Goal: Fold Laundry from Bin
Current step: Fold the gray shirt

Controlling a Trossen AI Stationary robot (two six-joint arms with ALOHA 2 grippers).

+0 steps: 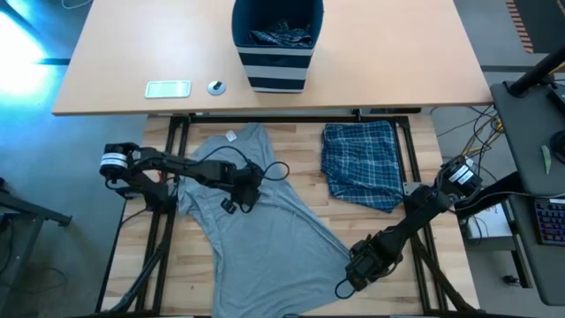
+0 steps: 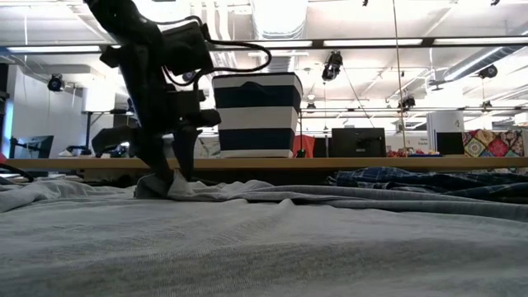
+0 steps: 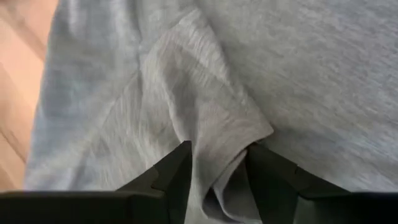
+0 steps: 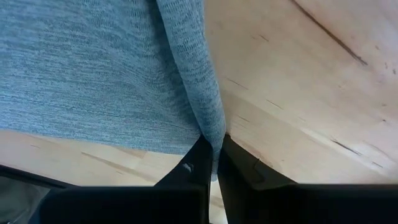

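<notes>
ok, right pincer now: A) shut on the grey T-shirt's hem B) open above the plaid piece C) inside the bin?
A: in the right wrist view the right pincer is pinched shut on the edge of the grey T-shirt, by its near corner on the table, away from the bin.

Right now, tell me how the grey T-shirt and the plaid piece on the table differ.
The grey T-shirt is plain grey; the plaid piece is blue-and-white checked. The T-shirt lies spread out and rumpled, covering far more table; the plaid piece sits folded into a compact block. The left gripper is closing on the T-shirt and the right gripper pinches it; nothing touches the plaid piece. Both lie out of the bin.
</notes>
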